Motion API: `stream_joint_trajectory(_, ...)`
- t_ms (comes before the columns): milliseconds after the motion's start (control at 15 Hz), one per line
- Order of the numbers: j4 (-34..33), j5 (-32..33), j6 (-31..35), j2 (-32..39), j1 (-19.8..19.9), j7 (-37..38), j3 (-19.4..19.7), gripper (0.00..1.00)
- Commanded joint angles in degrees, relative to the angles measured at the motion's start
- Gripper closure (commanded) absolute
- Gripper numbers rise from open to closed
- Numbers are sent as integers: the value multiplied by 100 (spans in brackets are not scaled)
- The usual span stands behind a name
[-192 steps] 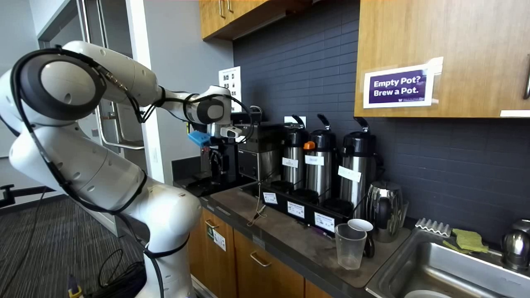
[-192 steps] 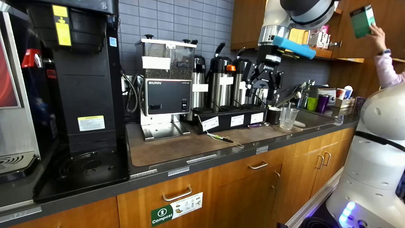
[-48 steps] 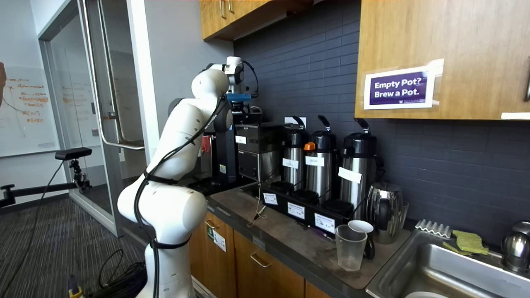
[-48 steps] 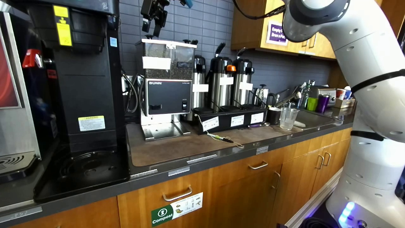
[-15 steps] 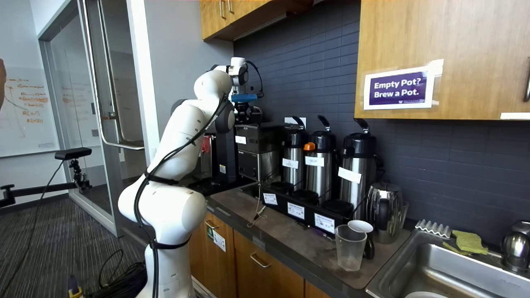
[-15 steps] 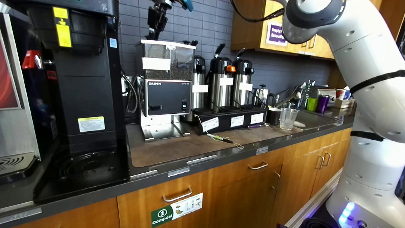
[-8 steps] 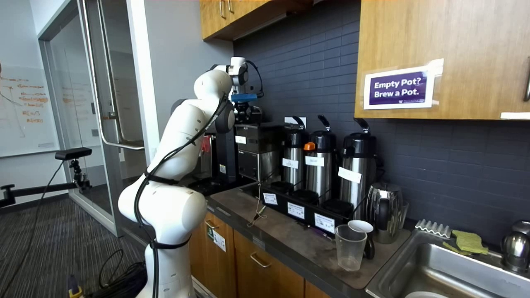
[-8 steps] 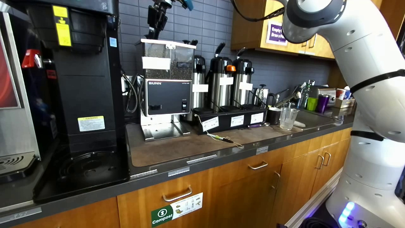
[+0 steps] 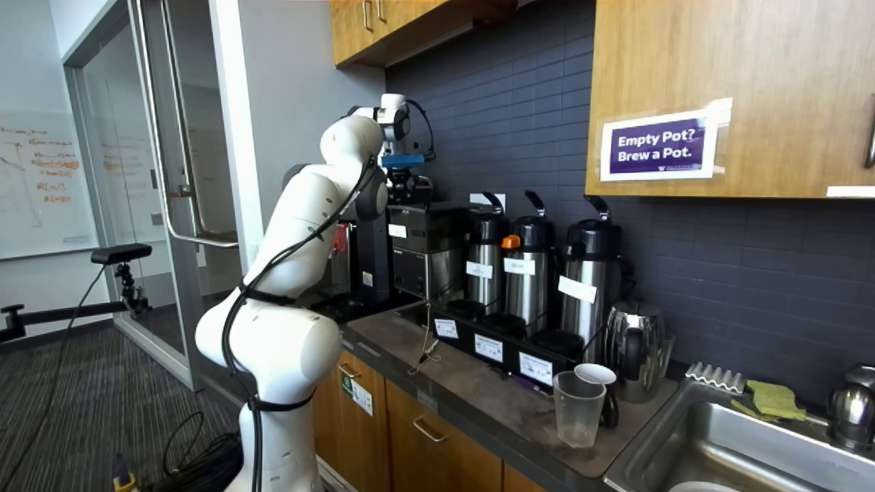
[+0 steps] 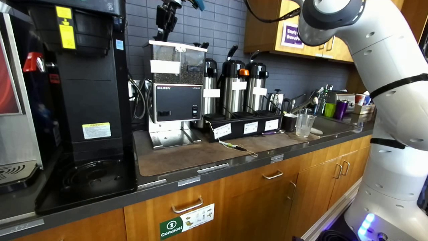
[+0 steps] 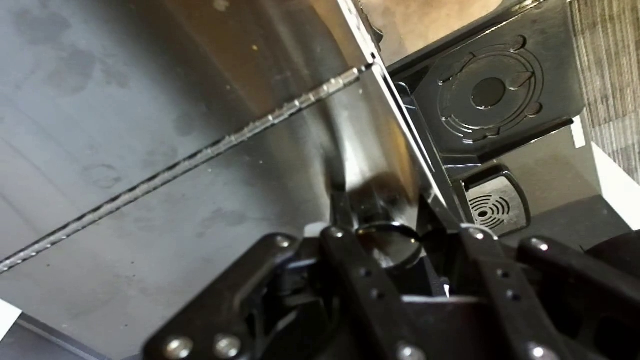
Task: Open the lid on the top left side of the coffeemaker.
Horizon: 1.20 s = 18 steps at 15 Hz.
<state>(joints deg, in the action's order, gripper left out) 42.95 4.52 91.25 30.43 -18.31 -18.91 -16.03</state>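
Tool (image 11: 388,232) around knob (image 11: 390,246) (lid (image 11: 175,240) down)

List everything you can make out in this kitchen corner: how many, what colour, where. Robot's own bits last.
mat: one, brown, on the counter
coffeemaker: one, black and steel, on the mat
lid: one, dark, atop the coffeemaker
knob: one, dark, on the lid
brewer: one, black, beside the coffeemaker
airpots: three, steel and black, beside the coffeemaker
rack: one, black, at the airpots' feet
clear cup: one, colourless, on the mat
mug: one, dark, beside the clear cup
sink: one, steel, beside the mat
pitcher: one, steel, near the sink
sponge: count unclear, green, by the sink
tumbler: one, purple, past the sink
sign: one, purple, on a cupboard
arm: one, white, reaching to the coffeemaker
jaws: one pair, black, closed on the knob
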Motion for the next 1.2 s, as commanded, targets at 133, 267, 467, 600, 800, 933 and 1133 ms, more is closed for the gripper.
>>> stream_joint_trajectory(133, -159, 66, -188, -123, -112, 235, 13, 87)
stream_joint_trajectory(267, -168, 74, -201, -141, -117, 299, 16, 87)
stream_joint_trajectory(467, -185, 93, -225, -179, -128, 367, 17, 87)
stream_joint_trajectory(600, -191, 122, -227, -213, -132, 404, 17, 87)
stream_joint_trajectory(800, -198, 198, -224, -254, -145, 448, 12, 87)
stream_joint_trajectory(933, -220, 237, -214, -256, -150, 484, 8, 87)
stream_joint_trajectory(1133, -216, 260, -180, -263, -148, 513, 3, 87)
